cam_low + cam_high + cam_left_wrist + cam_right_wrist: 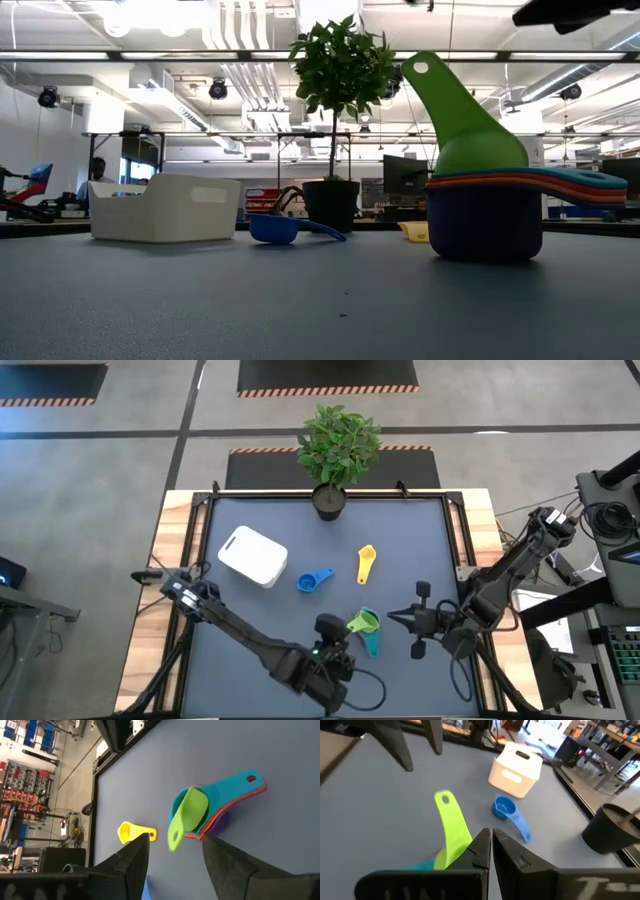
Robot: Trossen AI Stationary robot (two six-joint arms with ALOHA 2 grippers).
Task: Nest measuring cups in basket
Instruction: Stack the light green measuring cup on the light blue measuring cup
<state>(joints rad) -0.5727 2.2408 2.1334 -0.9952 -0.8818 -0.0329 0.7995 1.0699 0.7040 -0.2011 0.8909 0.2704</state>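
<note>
A stack of nested cups [367,632] stands on the dark mat toward the near edge. A purple cup [488,225] is at the bottom, with red, orange and teal above it. A green cup [462,115] rests tilted in the top, handle up. My left gripper [176,842] is open and empty just left of the stack [335,632]. My right gripper [491,837] is shut and empty just right of it [395,618]. A blue cup [315,580] and a yellow cup [366,563] lie apart on the mat. The white basket [252,555] stands far left.
A black plant pot [328,502] with a leafy plant stands at the mat's far edge. Wooden table borders run along the left [165,590] and right sides. Bare mat lies between the basket and the near edge.
</note>
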